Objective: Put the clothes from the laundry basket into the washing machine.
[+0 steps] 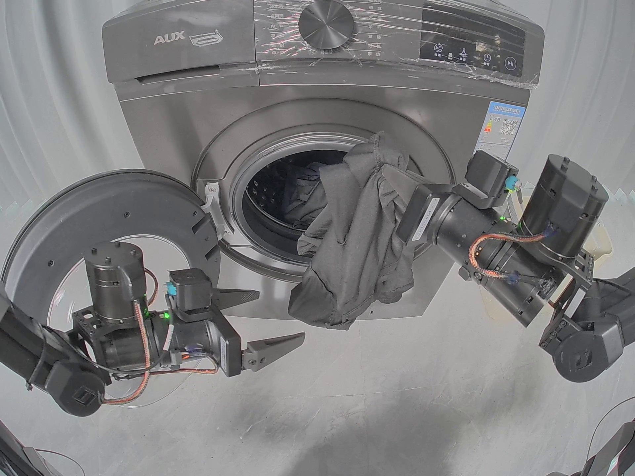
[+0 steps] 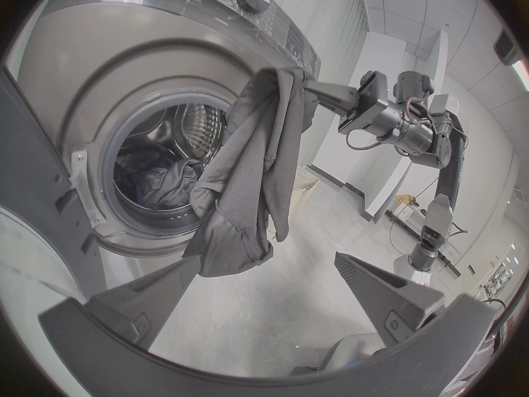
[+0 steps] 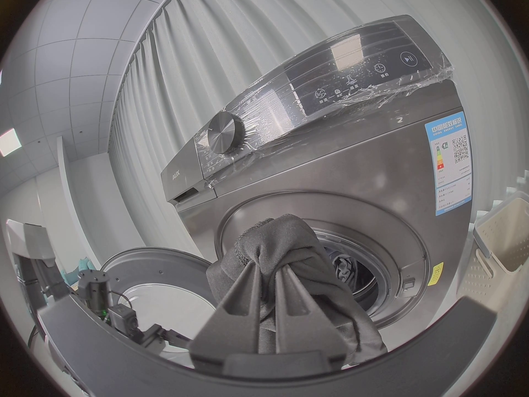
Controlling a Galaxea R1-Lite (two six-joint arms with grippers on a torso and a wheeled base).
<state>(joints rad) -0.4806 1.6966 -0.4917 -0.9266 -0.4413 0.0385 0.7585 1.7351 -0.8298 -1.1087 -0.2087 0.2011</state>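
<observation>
The dark grey garment (image 1: 350, 246) isn't in the drum yet. It's dangling in the middle of the head view, right across the right-hand half of the drum opening (image 1: 281, 193), with its long axis pretty much straight up and down. The bunched top sits at the upper right of the opening, and the bottom hem hangs below the opening's lower rim, so it's outside the washing machine (image 1: 317, 100).

The robot's right end effector (image 3: 268, 274) is pinching that top bunch with its fingers pressed close together on the cloth. From there the garment drops straight down, and the opening sits just behind and left of it in the head view. It looks like the coming move is the left end effector reaching right to grasp the garment, and the low hem could snag on the rim.

The left end effector (image 1: 278, 317) is in the lower left of the head view, spread wide and holding nothing. Its tips are near the hem but look apart from it. The right arm is obviously the nearer one.

The door (image 1: 99, 213) is swung open at the left, and there's a crumpled piece of clothing (image 1: 304, 190) already inside.

Some things are hard to make out:
- The right fingertips are buried in fabric in the head view.
- The garment blocks a good part of the drum.
- The laundry basket (image 3: 501, 238) is cut off at the right edge of the right wrist view, so its contents can't be seen.
</observation>
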